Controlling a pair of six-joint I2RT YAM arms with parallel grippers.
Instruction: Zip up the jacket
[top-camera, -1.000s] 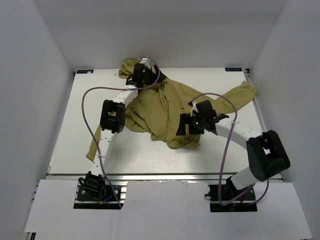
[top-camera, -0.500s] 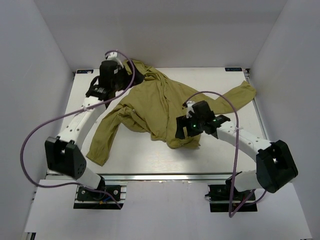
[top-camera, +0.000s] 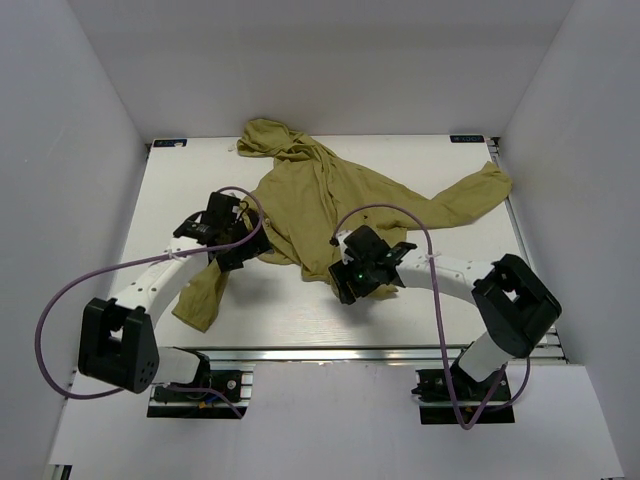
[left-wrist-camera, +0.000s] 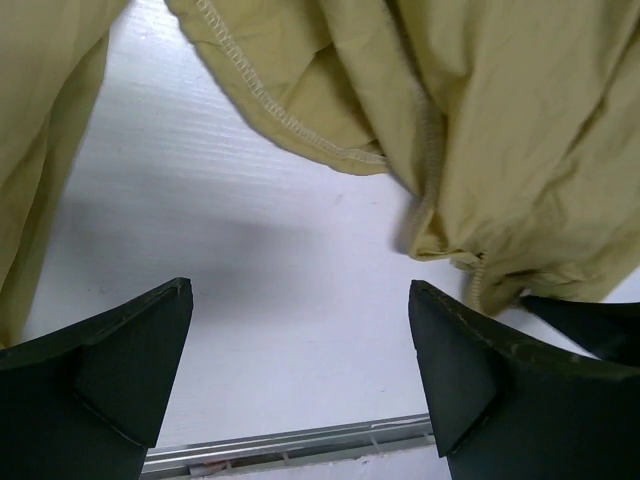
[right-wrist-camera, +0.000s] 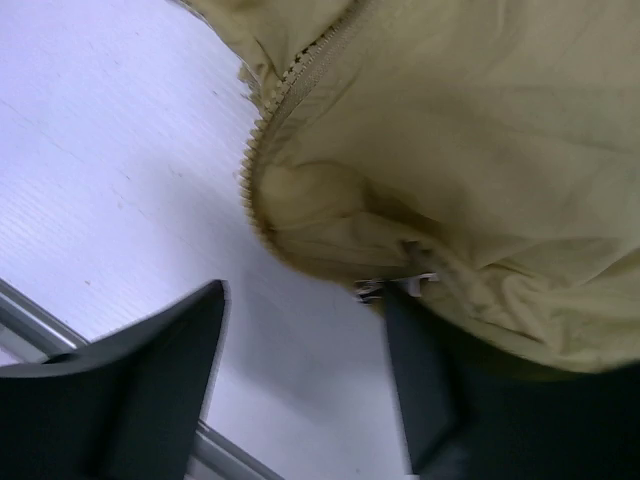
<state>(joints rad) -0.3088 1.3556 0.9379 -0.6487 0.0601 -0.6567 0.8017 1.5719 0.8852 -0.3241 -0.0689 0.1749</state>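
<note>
**Left gripper wide open, right one closing, jacket bunched mid-table**

So the jacket (top-camera: 320, 200) lay crumpled across the middle of the table (top-camera: 440, 300), hood (top-camera: 268, 135) at the far edge, one sleeve (top-camera: 470, 195) flung out to the right. The left gripper (left-wrist-camera: 298, 290) hovered over bare table with its fingers well apart, the stitched hem (left-wrist-camera: 290, 125) just past them. The right gripper (right-wrist-camera: 300, 295) was closing, right beside the curled zipper teeth (right-wrist-camera: 270, 115), clamping nothing.

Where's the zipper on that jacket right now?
In the right wrist view, the zipper curves along the jacket's edge just ahead of the open right gripper; from the top, that is the jacket's near hem, right of centre.
</note>
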